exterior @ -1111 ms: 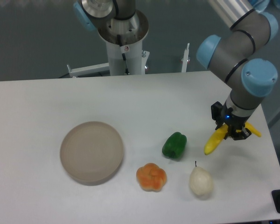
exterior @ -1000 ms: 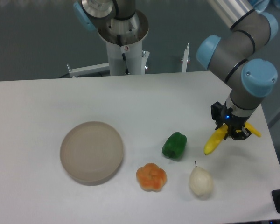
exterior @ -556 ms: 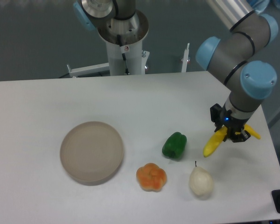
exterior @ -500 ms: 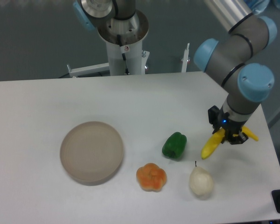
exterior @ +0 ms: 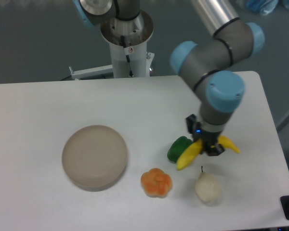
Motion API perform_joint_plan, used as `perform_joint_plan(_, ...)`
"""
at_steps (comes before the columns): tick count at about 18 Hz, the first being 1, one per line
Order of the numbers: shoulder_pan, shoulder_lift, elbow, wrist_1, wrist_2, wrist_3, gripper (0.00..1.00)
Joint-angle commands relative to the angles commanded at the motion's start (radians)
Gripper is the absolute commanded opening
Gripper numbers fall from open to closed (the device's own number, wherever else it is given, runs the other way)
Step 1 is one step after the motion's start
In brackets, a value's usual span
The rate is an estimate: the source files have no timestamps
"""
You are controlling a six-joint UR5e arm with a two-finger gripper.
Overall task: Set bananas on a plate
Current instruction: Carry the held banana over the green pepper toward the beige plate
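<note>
Gripper (exterior: pixel 208 146), jaws clamped on the banana (exterior: pixel 189 157), has carried it left from the bench edge to above the green pepper (exterior: pixel 177 146), so transport is underway, plate (exterior: pixel 94 156) still well left.

The end effector (exterior: pixel 208 146) hides the banana's (exterior: pixel 188 157) middle, and the banana covers part of the green pepper (exterior: pixel 177 146).

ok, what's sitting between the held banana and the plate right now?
In the camera view, the green pepper sits just left of the banana held by the gripper. The orange fruit lies lower, nearer the front. Beyond those, bare table up to the plate.
</note>
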Motion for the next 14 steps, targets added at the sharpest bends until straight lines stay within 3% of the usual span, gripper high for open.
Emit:
perform_joint_plan(3, -0.066, 0.011, -0.041, 0.011, -0.002, -0.034, 0.17)
perform_joint_plan(10, -0.196, 0.022, -0.065, 0.012, -0.017, -0.14, 0.18)
perform_joint_plan(14, -0.244, 0.026, -0.141, 0.089, -0.022, -0.14, 0.19)
